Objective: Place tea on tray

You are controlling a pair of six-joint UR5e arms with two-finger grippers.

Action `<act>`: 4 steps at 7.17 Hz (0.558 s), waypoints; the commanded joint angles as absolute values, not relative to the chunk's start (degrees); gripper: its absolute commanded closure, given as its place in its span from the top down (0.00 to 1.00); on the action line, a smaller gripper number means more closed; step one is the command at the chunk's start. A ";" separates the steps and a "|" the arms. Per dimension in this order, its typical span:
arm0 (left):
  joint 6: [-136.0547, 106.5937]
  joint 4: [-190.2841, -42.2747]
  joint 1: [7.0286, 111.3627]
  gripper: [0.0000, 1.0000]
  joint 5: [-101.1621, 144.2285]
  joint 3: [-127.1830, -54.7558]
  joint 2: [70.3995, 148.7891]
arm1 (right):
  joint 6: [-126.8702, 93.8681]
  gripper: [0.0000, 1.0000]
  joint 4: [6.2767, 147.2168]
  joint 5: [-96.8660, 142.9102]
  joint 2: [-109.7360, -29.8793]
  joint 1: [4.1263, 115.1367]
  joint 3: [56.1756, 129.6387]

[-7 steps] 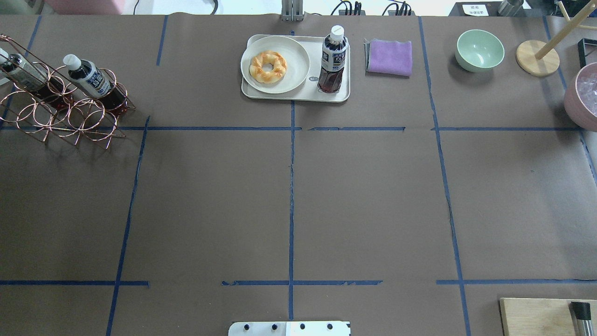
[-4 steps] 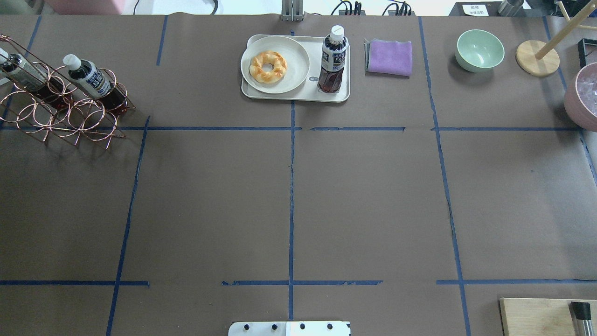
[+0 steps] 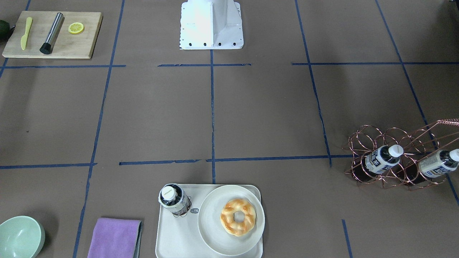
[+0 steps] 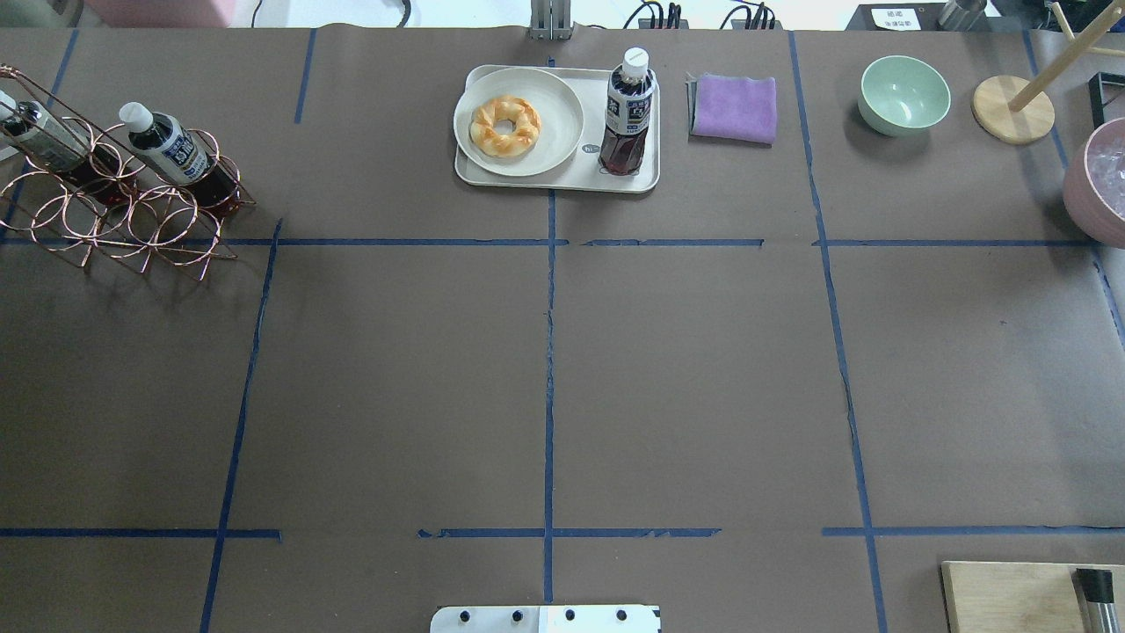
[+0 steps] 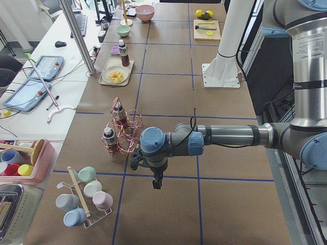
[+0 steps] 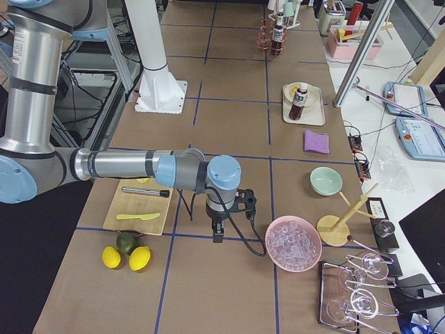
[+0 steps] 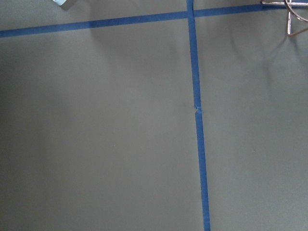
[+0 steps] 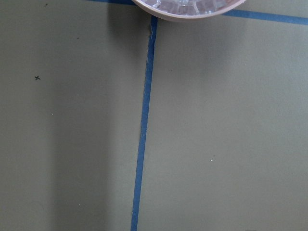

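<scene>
A tea bottle point(image 4: 627, 114) with dark liquid and a white cap stands upright on the right part of the cream tray point(image 4: 562, 180); it also shows in the front view point(image 3: 173, 200) on the tray point(image 3: 175, 236). Two like bottles point(image 4: 171, 154) point(image 4: 44, 141) lie in a copper wire rack point(image 4: 114, 220) at the far left. My left gripper point(image 5: 157, 182) hangs near the rack, seen only from the side; my right gripper point(image 6: 217, 235) hangs beside the pink bowl. I cannot tell whether either is open or shut. Both wrist views show mostly table.
A round plate point(image 4: 558, 114) with a doughnut point(image 4: 504, 126) fills the tray's left part. A purple cloth point(image 4: 735, 107), a green bowl point(image 4: 903, 94) and a pink bowl of ice point(image 6: 292, 242) lie to the right. A cutting board point(image 3: 53, 34) lies near the robot base point(image 3: 211, 25).
</scene>
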State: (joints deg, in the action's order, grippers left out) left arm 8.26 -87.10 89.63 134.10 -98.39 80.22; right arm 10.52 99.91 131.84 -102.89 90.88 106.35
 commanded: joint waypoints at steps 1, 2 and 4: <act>8.26 -87.10 89.65 1.00 134.03 -98.52 80.33 | 10.46 1.00 99.84 131.84 -102.92 90.88 106.35; 8.35 -87.10 89.56 1.00 134.03 -98.44 80.51 | 10.55 1.00 99.84 131.84 -102.92 90.88 106.35; 8.35 -87.10 89.65 1.00 134.03 -98.44 80.68 | 10.55 1.00 99.76 131.92 -102.92 90.88 106.35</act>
